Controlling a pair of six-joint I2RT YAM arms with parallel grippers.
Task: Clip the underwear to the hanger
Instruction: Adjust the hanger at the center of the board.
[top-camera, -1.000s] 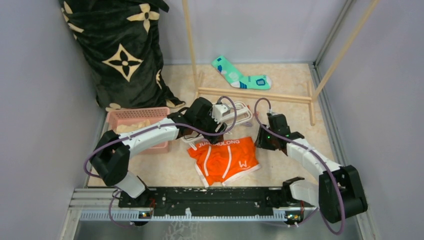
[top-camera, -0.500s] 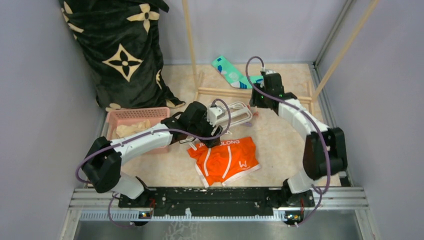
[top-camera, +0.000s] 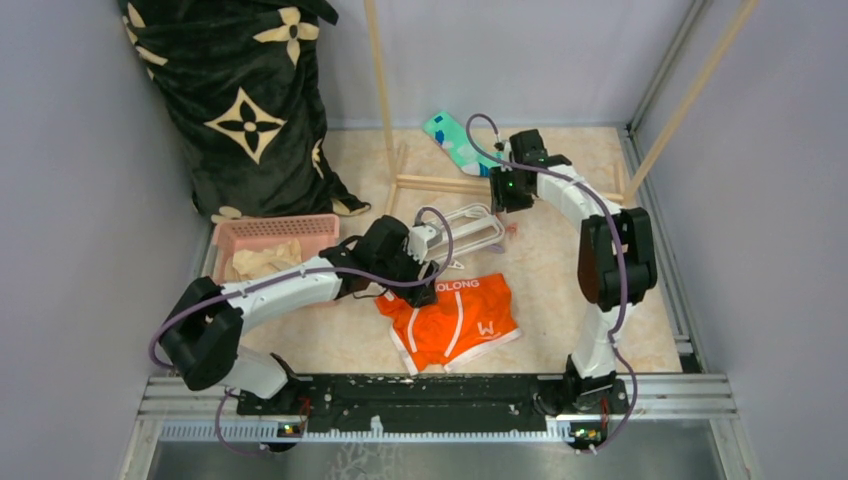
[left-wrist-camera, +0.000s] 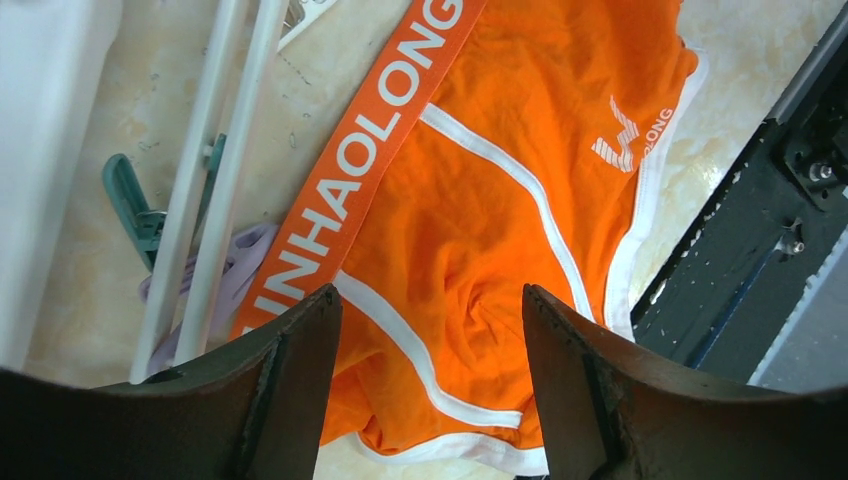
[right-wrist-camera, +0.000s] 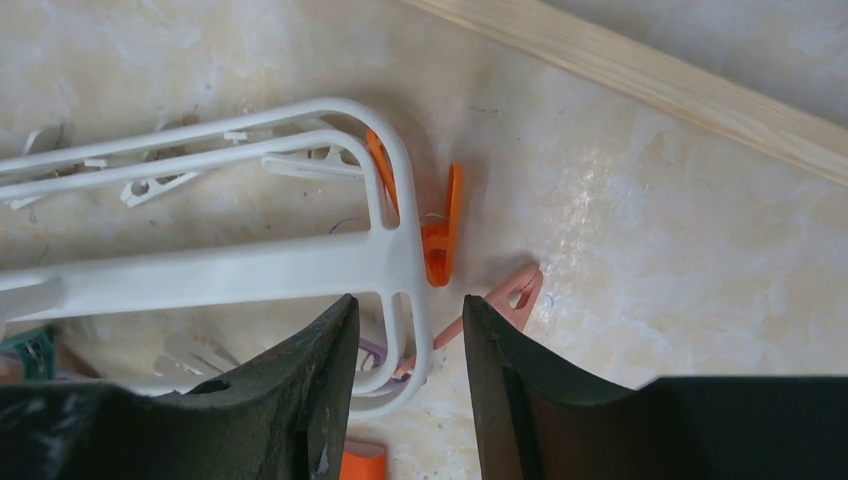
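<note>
Your beige marbled tabletop (top-camera: 560, 290) carries the bright orange boxer briefs (top-camera: 450, 320) with white piping. They lie flat at its near middle, with the lettered waistband towards the back. Just behind them lies the white plastic rectangular drying hanger (top-camera: 470, 225). Your left gripper (left-wrist-camera: 428, 300) hovers over the briefs with its fingers spread, grasping nothing. Your right gripper (right-wrist-camera: 410, 305) hangs above the hanger's right end, released, nothing clamped. An orange clothespin (right-wrist-camera: 440, 240) sits against that end of the frame, and a pink clothespin (right-wrist-camera: 505, 298) lies just beside it.
</note>
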